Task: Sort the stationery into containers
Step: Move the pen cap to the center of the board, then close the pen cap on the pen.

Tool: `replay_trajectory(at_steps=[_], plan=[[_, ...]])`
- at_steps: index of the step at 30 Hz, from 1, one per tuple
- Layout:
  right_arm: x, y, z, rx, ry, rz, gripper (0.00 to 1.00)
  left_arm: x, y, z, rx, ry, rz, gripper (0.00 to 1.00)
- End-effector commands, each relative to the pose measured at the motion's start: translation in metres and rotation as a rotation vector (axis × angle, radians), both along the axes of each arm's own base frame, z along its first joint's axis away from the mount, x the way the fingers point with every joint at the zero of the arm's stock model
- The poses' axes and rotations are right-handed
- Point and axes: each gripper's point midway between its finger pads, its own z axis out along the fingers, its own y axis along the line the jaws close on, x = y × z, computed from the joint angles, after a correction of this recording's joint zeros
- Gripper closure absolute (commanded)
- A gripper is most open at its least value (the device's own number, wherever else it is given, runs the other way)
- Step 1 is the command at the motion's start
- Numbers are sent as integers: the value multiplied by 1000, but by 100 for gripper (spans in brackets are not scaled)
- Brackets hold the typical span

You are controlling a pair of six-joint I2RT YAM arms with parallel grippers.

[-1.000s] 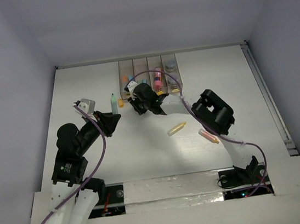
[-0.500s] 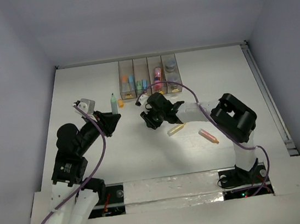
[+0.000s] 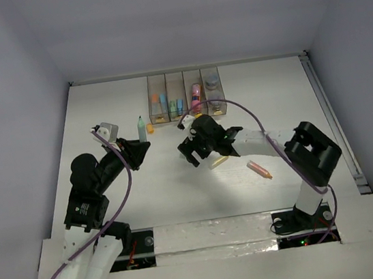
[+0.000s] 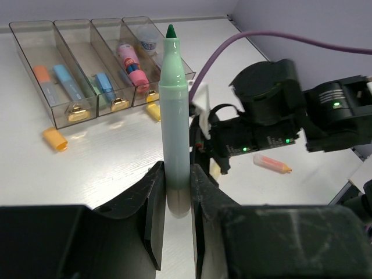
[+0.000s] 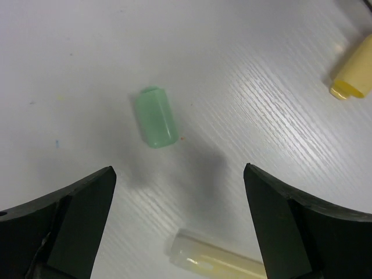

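Left gripper (image 4: 174, 195) unchanged, clamped on the upright, uncapped pale-green plastic marker (image 4: 175, 110), left of tabletop (image 3: 99, 103) centre. Right gripper (image 5: 178, 174) has backed off the four clear brownish bins (image 3: 182, 77) at the far edge and sprung wide, empty. Only its wrist view shows the short green cap (image 5: 154, 117) lying mid-tabletop below its jaws; top view hides it. I read capping next

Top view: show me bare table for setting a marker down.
Bare: between the containers and the right rail; the far-left corner beside the containers; the near middle, this side of the yellow marker. Crowded: just before the containers, around the orange cap and green marker.
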Motion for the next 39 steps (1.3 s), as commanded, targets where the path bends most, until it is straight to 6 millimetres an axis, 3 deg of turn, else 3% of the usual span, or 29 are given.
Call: replay_trajectory(at_steps=[1, 4, 7, 9, 14, 24, 39], plan=[[-14, 14, 46, 136, -22, -7, 6, 1, 0, 22, -15, -74, -4, 100], [-50, 33, 47, 238, 119, 55, 21, 1, 0, 24, -19, -78, -4, 100], [-78, 49, 35, 300, 233, 81, 21, 1, 0, 24, -19, -78, -4, 100], [-84, 55, 30, 326, 258, 87, 21, 1, -1, 23, -17, -77, -4, 100], [-76, 64, 9, 341, 304, 10, 21, 1, 0, 21, -15, -71, -3, 100], [-44, 49, -25, 236, 247, -207, 20, 0, 1, 22, -15, -77, 2, 100], [-27, 33, -33, 155, 188, -311, 17, 1, 1, 22, -16, -74, 4, 100]])
